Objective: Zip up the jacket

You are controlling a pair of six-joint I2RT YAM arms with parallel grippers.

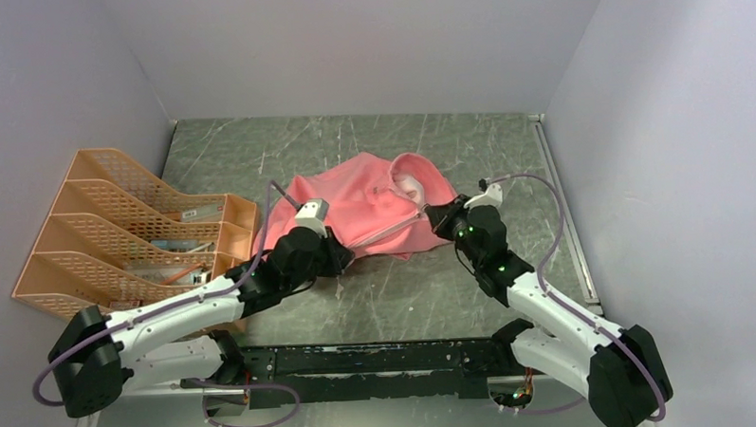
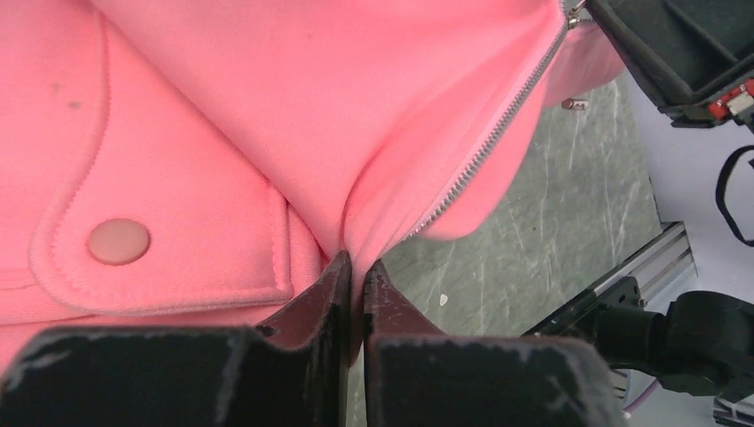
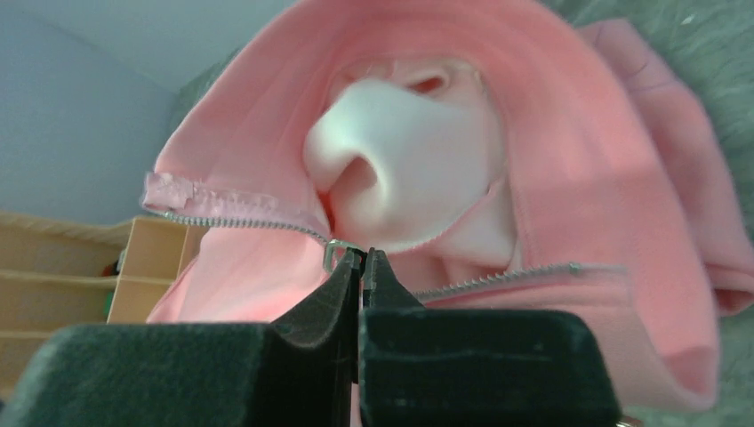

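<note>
The salmon-pink fleece jacket [image 1: 365, 209] lies on the table's middle, its light zipper [image 1: 384, 230] stretched taut between my two grippers. My left gripper [image 1: 342, 256] is shut on the jacket's bottom hem at the zipper's lower end; the left wrist view shows pink fabric [image 2: 267, 133] pinched between the jaws [image 2: 356, 267] and the closed zipper [image 2: 485, 151] running up right. My right gripper [image 1: 435, 217] is shut on the metal zipper pull [image 3: 338, 253] near the collar; above it the zipper's two sides [image 3: 240, 222] are still apart, showing the paler lining [image 3: 400, 169].
An orange mesh file rack [image 1: 138, 236] stands at the left, close to my left arm. Grey walls enclose the table's far and side edges. A metal rail [image 1: 564, 207] runs along the right edge.
</note>
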